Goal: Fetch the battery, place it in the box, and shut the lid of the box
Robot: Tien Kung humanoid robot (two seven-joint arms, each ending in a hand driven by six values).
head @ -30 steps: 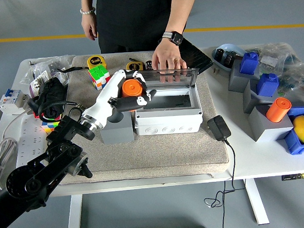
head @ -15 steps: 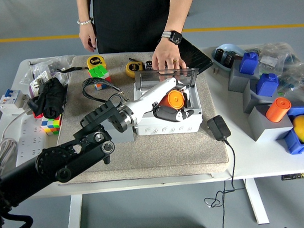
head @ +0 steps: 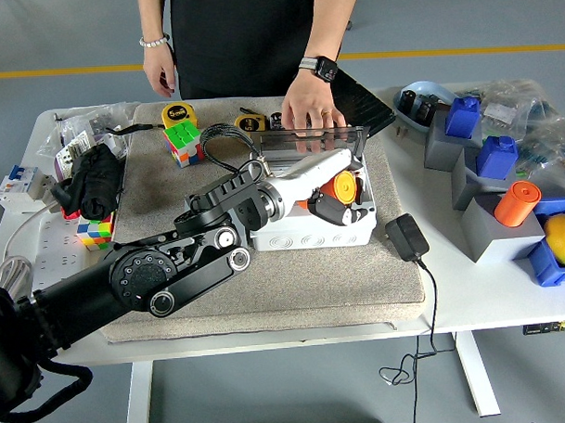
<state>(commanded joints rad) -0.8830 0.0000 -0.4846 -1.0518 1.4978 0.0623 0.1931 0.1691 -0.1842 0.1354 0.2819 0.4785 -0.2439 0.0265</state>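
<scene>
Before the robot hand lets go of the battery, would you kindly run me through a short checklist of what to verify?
1. Orange battery held by the left robot hand: ok, the fingers wrap it.
2. Battery over the opening of the white box: ok, it sits inside the box walls, toward the right side.
3. Battery resting on the box floor: cannot tell, the hand hides its underside.
4. Clear lid open: ok, it stands upright at the far edge.
5. Lid's path free for closing: not ok, the person's hand rests on its top edge and the robot arm lies across the box.
6. Right robot hand available: cannot tell, it is out of view.
</scene>
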